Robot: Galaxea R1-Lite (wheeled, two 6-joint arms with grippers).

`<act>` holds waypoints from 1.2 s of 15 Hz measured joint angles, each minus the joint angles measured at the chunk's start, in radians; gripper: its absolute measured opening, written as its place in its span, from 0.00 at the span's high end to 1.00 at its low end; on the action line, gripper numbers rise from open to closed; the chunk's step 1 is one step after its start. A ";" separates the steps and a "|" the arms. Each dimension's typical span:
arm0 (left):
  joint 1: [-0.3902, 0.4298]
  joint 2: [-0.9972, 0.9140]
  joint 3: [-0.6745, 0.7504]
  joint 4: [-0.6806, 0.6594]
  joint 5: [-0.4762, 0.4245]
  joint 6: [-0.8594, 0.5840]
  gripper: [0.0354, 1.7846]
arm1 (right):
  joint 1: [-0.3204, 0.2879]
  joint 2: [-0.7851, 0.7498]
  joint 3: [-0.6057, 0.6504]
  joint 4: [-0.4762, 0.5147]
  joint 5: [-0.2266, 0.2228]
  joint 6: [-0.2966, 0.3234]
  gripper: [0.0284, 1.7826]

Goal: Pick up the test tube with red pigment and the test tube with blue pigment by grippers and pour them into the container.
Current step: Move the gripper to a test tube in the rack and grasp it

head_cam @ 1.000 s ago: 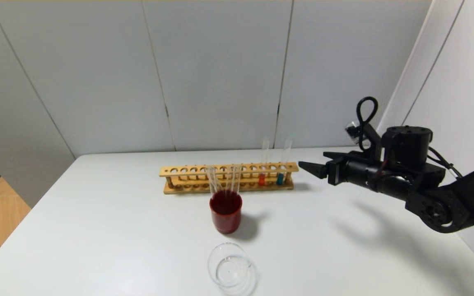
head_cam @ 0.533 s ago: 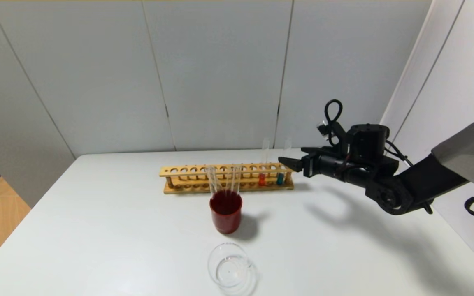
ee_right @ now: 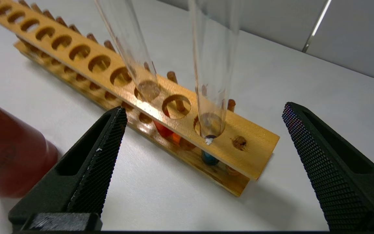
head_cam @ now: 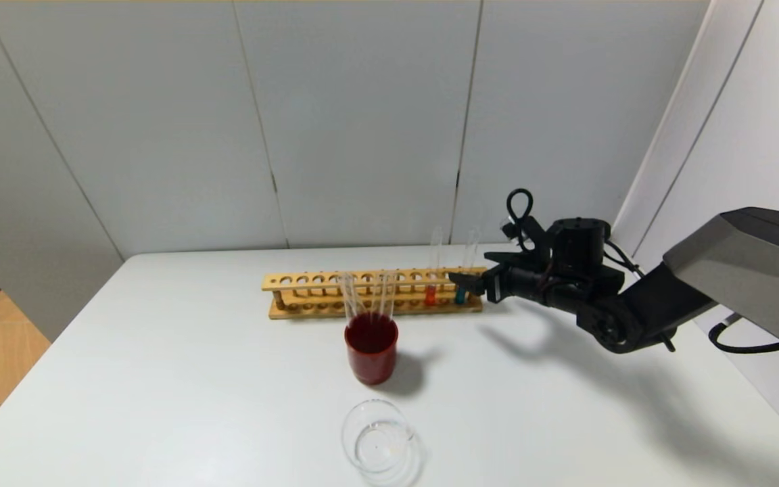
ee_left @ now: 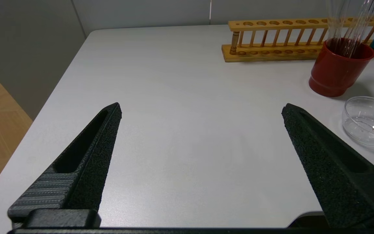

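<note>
Step in hand, as judged: grasp slim clear glass test tube with blue pigment (ee_right: 213, 65), standing in pale wooden rack (head_cam: 335, 279) near tabletop's far edge. Centre it between jaws, clamp above rack's top board, lift straight up. Avoid neighbouring red-pigment tube (ee_right: 131, 48). Right gripper (ee_right: 203, 152) spread wide, empty, touching nothing. Left gripper (ee_left: 200, 156) parked near tabletop's near edge, spread, empty.
</note>
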 joint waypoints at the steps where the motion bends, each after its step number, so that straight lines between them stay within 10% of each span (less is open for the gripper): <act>1: 0.000 0.000 0.000 0.000 0.000 0.000 0.02 | 0.000 0.005 0.000 0.007 0.000 -0.026 0.02; 18: 0.000 0.000 0.000 0.000 0.001 0.000 0.02 | -0.011 0.042 -0.147 0.108 -0.008 -0.042 0.02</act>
